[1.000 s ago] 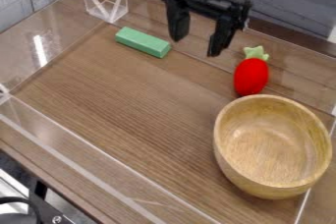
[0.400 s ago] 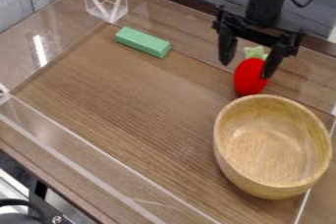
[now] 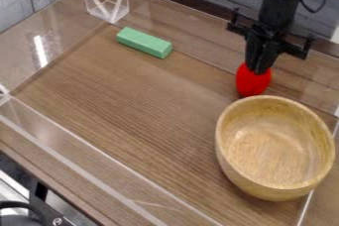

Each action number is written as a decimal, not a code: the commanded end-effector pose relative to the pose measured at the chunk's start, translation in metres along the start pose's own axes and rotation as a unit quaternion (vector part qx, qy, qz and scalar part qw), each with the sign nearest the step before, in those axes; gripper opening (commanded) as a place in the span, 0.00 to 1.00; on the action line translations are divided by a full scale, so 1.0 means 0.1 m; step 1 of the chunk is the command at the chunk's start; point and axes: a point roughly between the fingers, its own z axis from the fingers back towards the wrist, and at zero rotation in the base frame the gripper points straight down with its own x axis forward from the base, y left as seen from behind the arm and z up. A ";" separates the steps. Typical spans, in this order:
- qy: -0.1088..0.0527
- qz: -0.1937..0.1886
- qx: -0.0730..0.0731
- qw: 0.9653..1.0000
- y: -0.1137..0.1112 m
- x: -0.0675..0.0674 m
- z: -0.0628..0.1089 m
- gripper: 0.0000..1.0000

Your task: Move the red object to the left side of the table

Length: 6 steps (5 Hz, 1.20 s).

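The red object [image 3: 253,80], a small strawberry-shaped toy, stands on the brown wood-grain table [image 3: 133,101] at the far right, just behind the wooden bowl. My gripper [image 3: 263,61] points straight down over it. Its black fingers are drawn together on the toy's top, and they hide the green leaves. The toy's red body shows below the fingertips and still rests on the tabletop.
A large wooden bowl [image 3: 228,121] sits at the front right, close to the toy. A green rectangular block [image 3: 145,43] lies at the back middle. A clear acrylic stand [image 3: 106,5] is at the back left. Low clear walls [image 3: 40,47] border the table.
The gripper moved right from beside the green block, came down over the red toy with fingers spread, then closed them on its top.
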 end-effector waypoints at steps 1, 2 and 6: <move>-0.032 -0.023 -0.001 0.999 0.06 0.16 0.18 0.00; -0.031 -0.024 -0.002 0.999 0.02 0.22 0.03 0.00; -0.043 -0.053 0.002 0.998 -0.23 0.25 0.11 1.00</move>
